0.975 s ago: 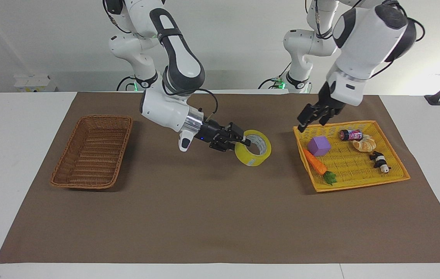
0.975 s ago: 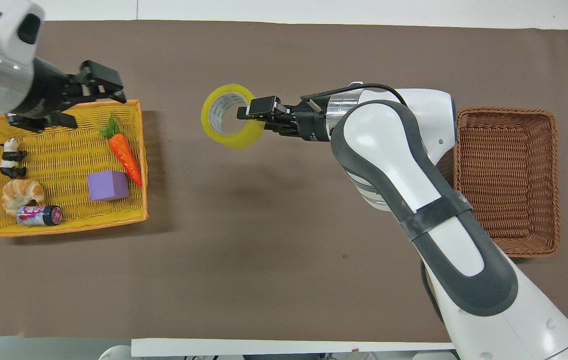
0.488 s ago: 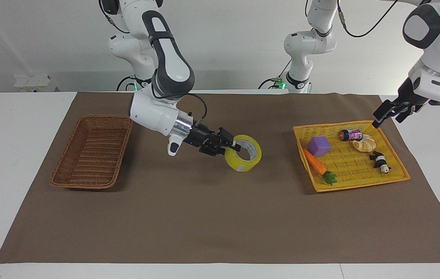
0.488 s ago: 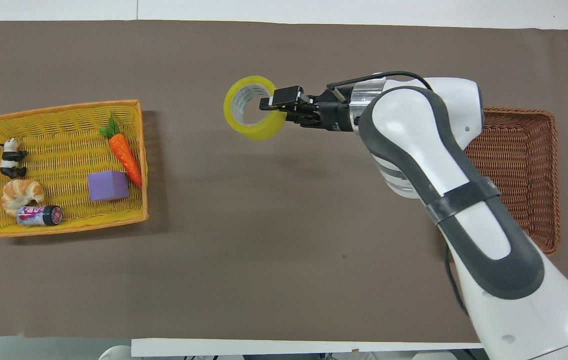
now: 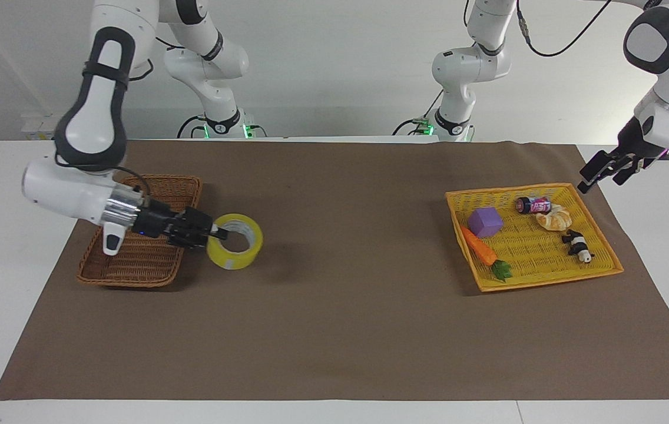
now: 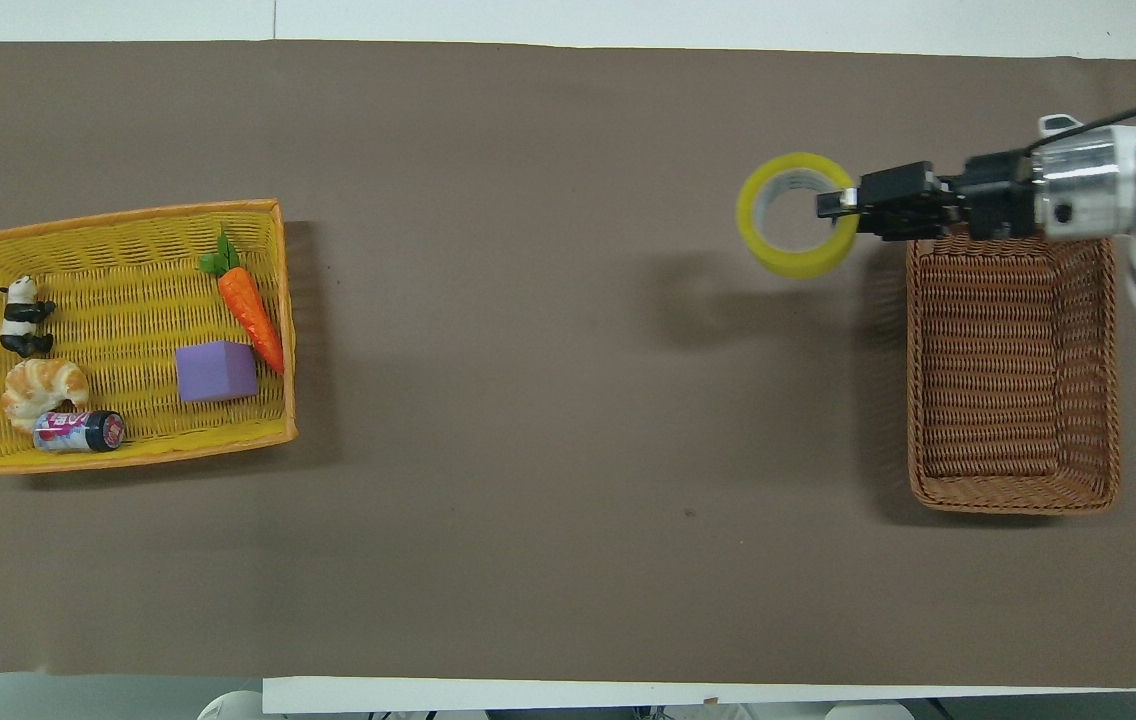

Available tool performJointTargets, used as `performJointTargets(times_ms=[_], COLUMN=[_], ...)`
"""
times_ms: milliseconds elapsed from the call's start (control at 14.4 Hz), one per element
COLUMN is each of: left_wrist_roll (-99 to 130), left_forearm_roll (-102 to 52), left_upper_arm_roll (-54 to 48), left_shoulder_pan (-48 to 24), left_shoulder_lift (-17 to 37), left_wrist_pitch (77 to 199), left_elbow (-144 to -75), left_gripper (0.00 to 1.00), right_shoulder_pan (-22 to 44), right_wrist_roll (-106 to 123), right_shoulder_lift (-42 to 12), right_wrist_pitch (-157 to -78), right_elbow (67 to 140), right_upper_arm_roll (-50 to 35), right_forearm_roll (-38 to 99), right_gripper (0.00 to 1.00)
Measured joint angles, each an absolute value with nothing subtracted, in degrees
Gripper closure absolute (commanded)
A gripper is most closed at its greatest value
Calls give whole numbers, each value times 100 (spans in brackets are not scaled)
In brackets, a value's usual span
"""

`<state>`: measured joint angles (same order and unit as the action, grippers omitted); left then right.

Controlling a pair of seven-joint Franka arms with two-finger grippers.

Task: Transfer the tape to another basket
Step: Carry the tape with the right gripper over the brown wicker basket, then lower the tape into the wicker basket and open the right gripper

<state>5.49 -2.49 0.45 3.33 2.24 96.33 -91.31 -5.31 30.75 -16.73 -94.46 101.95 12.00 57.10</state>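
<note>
Your roll of yellow packing tape hangs in the air over the brown mat, just beside the wicker basket on the side toward the middle of the desk, and it is not inside the basket. Its open core faces up and outward, with the grey-white inner ring showing. The right gripper has the fingers closed on the wall of the roll: one finger reaches into the core, the other sits on the outside of the yellow band. In the overhead view you see the right arm's wrist lying across the basket's edge that is farther from the robots, with the tape held out past the basket's rim toward the desk's middle. The roll casts a soft shadow on the mat beneath it, so it is clear of the surface.

At the left arm's end of the desk sits the yellow woven tray. In it you find a purple cube, a toy carrot beside the cube, a small drink can lying on its side, a croissant touching the can, and a panda figure.

The left gripper waits raised, off the tray's corner farthest from the left arm's base, over the edge of the mat, with its fingers spread apart and holding nothing.
</note>
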Motion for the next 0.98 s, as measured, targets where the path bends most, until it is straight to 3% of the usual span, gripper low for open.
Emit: performJointTargets(times_ms=[209,418,975], left_wrist_roll=[549,538,536], left_forearm_roll=[-246,-121,63], left_upper_arm_roll=[46,-17,-145], left_shoulder_pan=[340,321,-199], left_shoulder_lift=[223,222,204], left_wrist_pitch=[9554,9484,8496], left_elbow=[-9132,-9129,-8726], left_gripper=[0,0,0], right_shoulder_pan=[-1634,-2281,-2175], right_wrist_roll=[4069,4950,5118], right_shoulder_lift=[-1632,-1627,-1640], right_wrist_pitch=[-8877,-8790,-9354], right_elbow=[10223,10573,11200], right_upper_arm_roll=[1205,1203,1115], right_forearm_roll=[4851,4527,4080], right_gripper=[100,100,100])
